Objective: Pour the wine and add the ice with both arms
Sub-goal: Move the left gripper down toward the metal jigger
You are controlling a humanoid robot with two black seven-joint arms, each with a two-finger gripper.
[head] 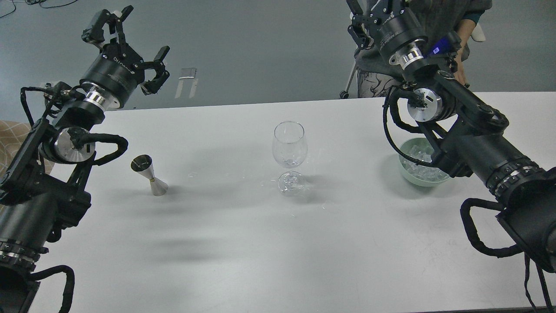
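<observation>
Ice [423,167] fills a green bowl [408,176] on the bench's [243,243] right — beneath the raised right arm, its end effector [362,19] unreadable. Left end effector [132,50] raised, fingers spread, empty.

clear glossy wine glass [289,145], shiny metal jigger [150,174], matt white table [260,243] (smooth), glassy ice [423,167].

Glass [289,150] stands mid-table [243,243]. Left of it, well apart, the jigger [150,174]. Off to the right, the bowl [419,176] with ice [419,167] in it, partly behind the right arm [473,143]. Left arm [65,152] hangs over the table's left edge. Someone [434,26] stands behind the far right side.
</observation>
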